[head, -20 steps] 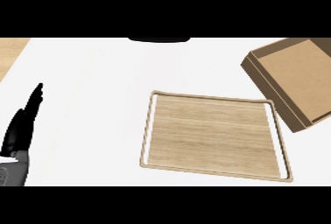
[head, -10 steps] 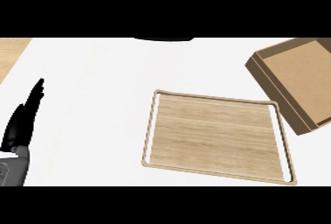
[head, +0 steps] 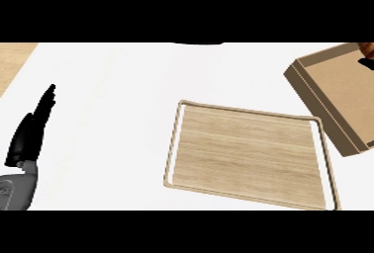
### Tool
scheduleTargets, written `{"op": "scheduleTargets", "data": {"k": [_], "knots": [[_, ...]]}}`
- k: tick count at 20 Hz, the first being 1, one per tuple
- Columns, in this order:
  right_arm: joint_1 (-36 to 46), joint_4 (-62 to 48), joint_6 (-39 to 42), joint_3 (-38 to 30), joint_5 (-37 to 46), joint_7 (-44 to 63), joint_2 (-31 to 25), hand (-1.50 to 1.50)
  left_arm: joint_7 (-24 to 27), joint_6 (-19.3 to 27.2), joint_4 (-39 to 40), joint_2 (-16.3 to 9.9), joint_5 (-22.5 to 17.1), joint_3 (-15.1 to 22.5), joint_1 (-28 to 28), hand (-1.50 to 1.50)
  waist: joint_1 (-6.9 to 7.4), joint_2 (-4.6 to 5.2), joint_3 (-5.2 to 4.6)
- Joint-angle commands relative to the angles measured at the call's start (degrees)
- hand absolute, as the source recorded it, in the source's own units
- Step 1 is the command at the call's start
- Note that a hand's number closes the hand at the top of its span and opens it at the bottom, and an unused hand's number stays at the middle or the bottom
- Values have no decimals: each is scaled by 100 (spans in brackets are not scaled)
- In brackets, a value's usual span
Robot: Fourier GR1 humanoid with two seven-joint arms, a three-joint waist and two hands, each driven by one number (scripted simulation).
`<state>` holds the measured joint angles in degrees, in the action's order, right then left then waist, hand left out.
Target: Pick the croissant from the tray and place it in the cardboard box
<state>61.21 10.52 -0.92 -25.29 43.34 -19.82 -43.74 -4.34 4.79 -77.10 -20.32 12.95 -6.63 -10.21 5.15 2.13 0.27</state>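
We saw box [head: 337, 94] slide right a bit since before, brown bit and black bit [head: 364, 62] now at its far right edge. Tray [head: 248, 154] bare. Our left hand [head: 30, 129] rested, fingers straight. Right hand's fingers: couldn't tell. Croissant maybe nearly in.

Cardboard box [head: 332, 94] shifted slightly right; dark shape now at its top-right corner.

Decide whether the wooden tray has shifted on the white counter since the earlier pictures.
No. The square wooden tray lies where it was, its corner equally near the brown cardboard box; only the view drifted slightly.
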Motion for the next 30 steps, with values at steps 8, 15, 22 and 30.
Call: {"op": "scheduleTargets", "data": {"k": [8,15,22,30], "knots": [[3,-313,66,-388,-356,123,274,-150,104,11,54,31,38,5,-23,0,39,39,9],[-93,-82,-276,-998,-937,-510,49,-150,51,42,-265,170,38,94,333,0,48,-8,18],[-196,-142,153,-1696,-1629,-831,-338,-150,28,42,-67,35,38,-59,78,0,-60,11,21],[-901,-272,1049,-2057,-1964,-941,-1342,-150,256,14,113,6,-42,-194,242,0,-220,-24,17]]}}
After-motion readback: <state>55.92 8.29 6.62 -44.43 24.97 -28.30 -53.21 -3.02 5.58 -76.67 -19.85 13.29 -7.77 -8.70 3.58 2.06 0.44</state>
